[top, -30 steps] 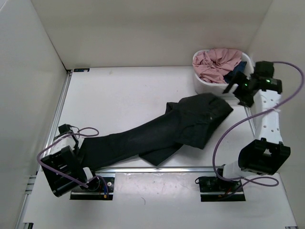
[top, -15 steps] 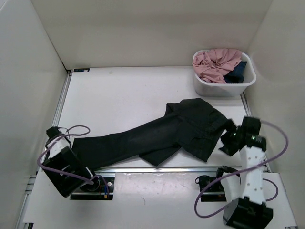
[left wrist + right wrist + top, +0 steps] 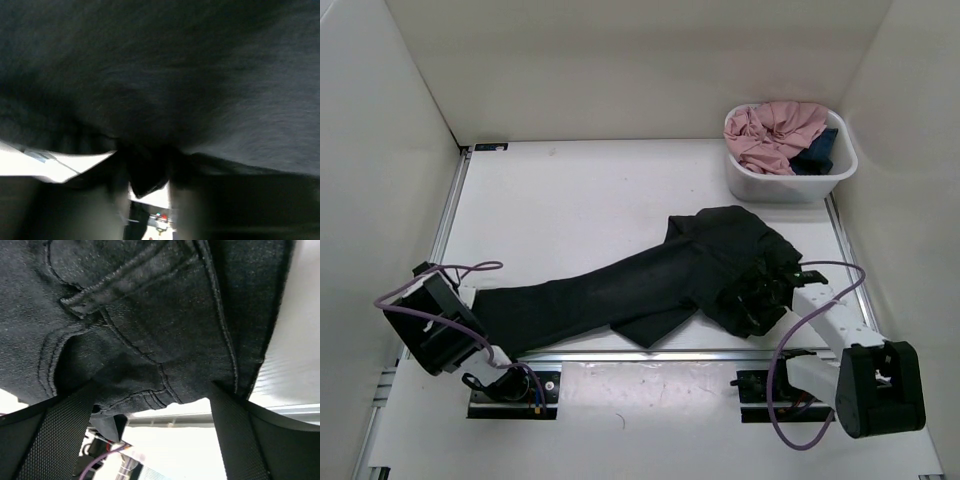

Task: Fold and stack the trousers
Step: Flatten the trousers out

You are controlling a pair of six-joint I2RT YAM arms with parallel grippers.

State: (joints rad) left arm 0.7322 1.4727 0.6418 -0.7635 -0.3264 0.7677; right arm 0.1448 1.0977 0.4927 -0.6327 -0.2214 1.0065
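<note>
Currently — left pincer (image 3: 147, 161): clamped on trousers (image 3: 650, 275) leg end | right pincer (image 3: 152, 390): wide open, astride waistband | trousers spread on counter (image 3: 570, 200).

Right tool (image 3: 757, 298) isn't up by the laundry tub (image 3: 788, 190) anymore. It's down low on the waist end of the trousers (image 3: 650, 280), near the counter (image 3: 570, 200) front edge. Left arm (image 3: 430, 325) is a bit further left.

Far and left table surface (image 3: 570, 195) bare, open passage there. Black trousers (image 3: 650, 285) sprawl diagonally across the near half, from left edge to right side. White bin (image 3: 775, 188) heaped with pink garment (image 3: 775, 130) blocks far-right corner. Bare strip between bin and trousers. Left wall (image 3: 380, 170) hugs table edge.
</note>
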